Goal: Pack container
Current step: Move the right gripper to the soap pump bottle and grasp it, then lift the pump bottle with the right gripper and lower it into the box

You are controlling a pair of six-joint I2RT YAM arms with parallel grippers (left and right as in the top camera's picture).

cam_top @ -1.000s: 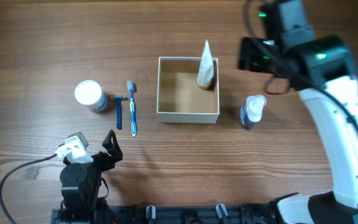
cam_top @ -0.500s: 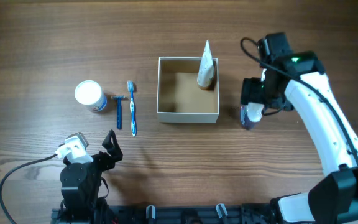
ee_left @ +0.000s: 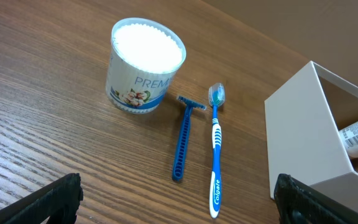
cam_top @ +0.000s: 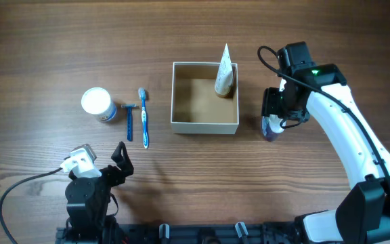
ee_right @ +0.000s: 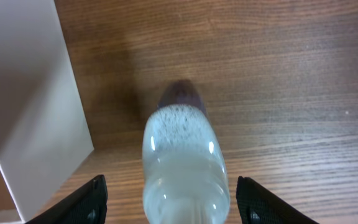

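Your container (cam_top: 204,127) sits open-topped on the table (cam_top: 46,41), white outside and tan inside. A tube (cam_top: 225,71) stands in its far right corner, broad end down. The tube leans on the wall, and its flat crimped end rises above the rim. The rest of the container's floor shows bare cardboard.

Just off the container's right wall a bottle (ee_right: 182,155) stands upright, clear and pale, purplish at the foot. Your right gripper (ee_right: 176,202) is directly over it. Its fingers (ee_right: 95,193) are spread wide, one on each side of the bottle. The wrist view shows a gap of table between each finger and the bottle, so nothing is pinched.

To the container's left lie a toothbrush (cam_top: 143,116) and, just beside it on the side away from the container, a razor (cam_top: 130,122). The two are roughly parallel, heads pointing away from you. A white-topped jar (cam_top: 97,103) stands upright beyond the razor, farthest from the container, with the razor's head close to its side.

Your left gripper (ee_left: 179,199) is well apart from the container, toward its near left, on your side of the toothbrush and razor. Its fingers are wide apart with only table between them.
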